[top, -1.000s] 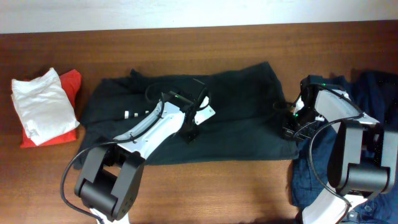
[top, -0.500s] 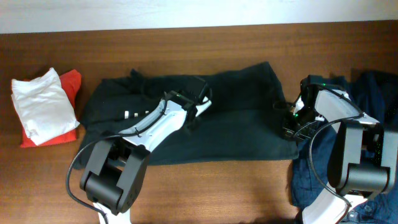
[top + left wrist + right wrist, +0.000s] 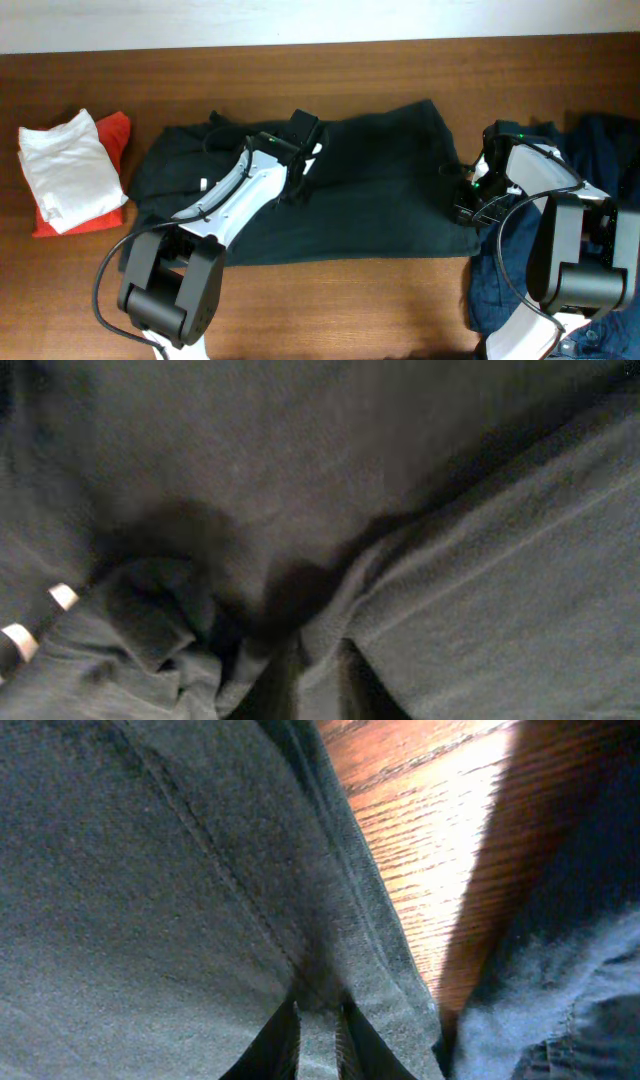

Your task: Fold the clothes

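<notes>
On table (image 3: 330,300) | dark garment (image 3: 390,200) spread, rumpled | left fingers (image 3: 278,695), right fingers (image 3: 272,1048) each pinch it

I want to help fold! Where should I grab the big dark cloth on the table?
Grab the dark garment by its right hem, coming in from the right side. That edge lies flat and thin against the table, so it can likely be pinched without bunching the rest. The right end effector pinches it there.
</notes>
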### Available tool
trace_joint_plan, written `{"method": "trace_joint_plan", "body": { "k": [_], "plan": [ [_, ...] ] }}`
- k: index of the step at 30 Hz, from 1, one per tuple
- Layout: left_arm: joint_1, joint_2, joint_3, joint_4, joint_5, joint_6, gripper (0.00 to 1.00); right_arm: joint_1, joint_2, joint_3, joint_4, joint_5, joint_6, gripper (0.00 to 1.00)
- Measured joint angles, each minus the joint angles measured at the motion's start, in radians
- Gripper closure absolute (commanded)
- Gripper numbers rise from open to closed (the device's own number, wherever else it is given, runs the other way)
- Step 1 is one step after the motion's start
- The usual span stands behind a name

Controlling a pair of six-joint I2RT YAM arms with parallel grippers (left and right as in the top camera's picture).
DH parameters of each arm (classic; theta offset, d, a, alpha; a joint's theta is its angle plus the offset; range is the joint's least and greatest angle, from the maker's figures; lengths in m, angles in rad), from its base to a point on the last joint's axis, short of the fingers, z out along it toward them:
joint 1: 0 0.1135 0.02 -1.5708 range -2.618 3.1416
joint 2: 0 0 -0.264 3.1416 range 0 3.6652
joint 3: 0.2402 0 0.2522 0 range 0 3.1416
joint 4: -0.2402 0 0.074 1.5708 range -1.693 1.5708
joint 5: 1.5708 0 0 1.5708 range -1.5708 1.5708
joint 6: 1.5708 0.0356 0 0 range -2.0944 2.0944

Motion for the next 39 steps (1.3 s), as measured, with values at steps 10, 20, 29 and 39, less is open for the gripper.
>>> {"method": "trace_joint_plan", "body": {
  "k": [10,20,29,39],
  "plan": [
    [0.0,0.0,-0.099,-0.035,0.058,-0.068,0.91,0.0,0.0,0.0,0.0,0.0,0.0,0.83],
    [0.032,0.013,-0.115,0.24,-0.048,-0.075,0.85,0.0,0.0,0.0,-0.023,0.003,-0.002,0.83],
    [0.168,0.011,0.117,0.06,-0.023,-0.078,0.26,0.0,0.002,0.034,-0.093,0.012,-0.002,0.54],
    [0.536,0.115,0.189,0.322,0.247,-0.021,0.33,0.0,0.005,0.382,-0.226,0.016,-0.041,0.38]
  ]
}}
